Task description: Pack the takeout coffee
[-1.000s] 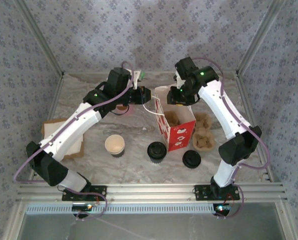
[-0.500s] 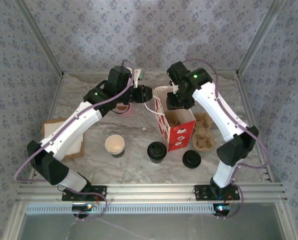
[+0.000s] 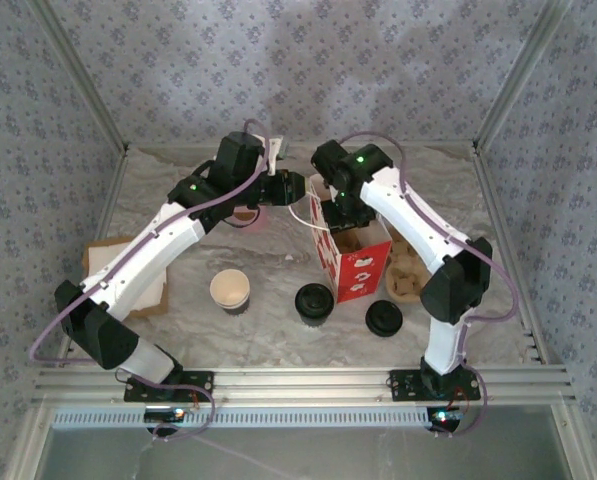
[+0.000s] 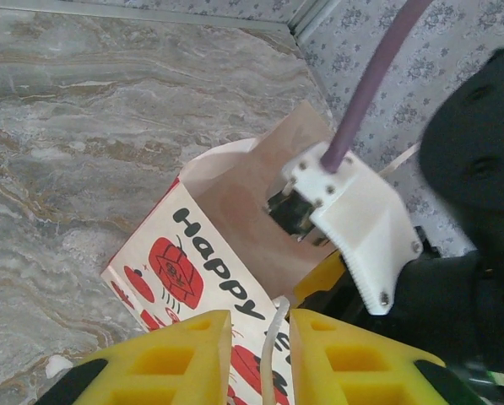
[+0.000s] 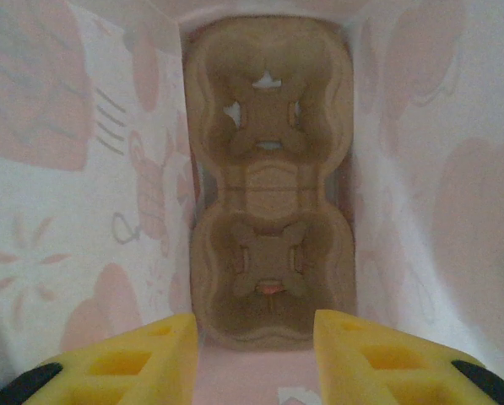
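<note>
Right end effector (image 5: pixel 256 333) newly inside "HAPPY" bag (image 4: pixel 192 270)

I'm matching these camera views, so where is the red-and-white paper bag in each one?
Top external: the bag stands right of centre, under the right arm.
Left wrist: lower centre, tilted, "Happy" printed on its side.
Right wrist: its inner walls either side, cup carrier at the bottom.
Shared landmark: the right pincer at the bag's mouth.
</note>
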`<state>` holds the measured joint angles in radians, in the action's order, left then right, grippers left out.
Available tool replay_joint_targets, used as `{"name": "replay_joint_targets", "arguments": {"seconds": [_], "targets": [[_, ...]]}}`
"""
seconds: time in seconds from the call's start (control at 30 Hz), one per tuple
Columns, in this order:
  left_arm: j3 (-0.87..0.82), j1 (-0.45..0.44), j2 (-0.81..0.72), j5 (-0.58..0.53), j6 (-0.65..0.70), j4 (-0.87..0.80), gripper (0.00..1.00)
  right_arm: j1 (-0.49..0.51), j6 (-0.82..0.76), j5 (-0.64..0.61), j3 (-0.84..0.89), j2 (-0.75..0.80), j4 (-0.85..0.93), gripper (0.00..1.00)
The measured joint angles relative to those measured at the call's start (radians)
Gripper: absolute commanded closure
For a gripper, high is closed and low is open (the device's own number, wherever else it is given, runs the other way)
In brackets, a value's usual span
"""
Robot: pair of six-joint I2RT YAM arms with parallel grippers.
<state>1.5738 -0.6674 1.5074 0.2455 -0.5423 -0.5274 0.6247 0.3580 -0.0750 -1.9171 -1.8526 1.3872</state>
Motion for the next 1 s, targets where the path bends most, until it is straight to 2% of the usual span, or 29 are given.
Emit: {"name": "replay_joint_targets", "arguments": {"seconds": [0.6,1.0], "targets": [[0.0,0.006,0.001,-0.007,0.0,0.0,0.7,-0.001,0.002,0.037,0.114,0.015,-0.116,0.57],[0.068,0.066,0.051,-0.01,0.009,-0.023,0.7,-0.008,0.018,0.045,0.115,0.084,-0.195,0.57]]}}
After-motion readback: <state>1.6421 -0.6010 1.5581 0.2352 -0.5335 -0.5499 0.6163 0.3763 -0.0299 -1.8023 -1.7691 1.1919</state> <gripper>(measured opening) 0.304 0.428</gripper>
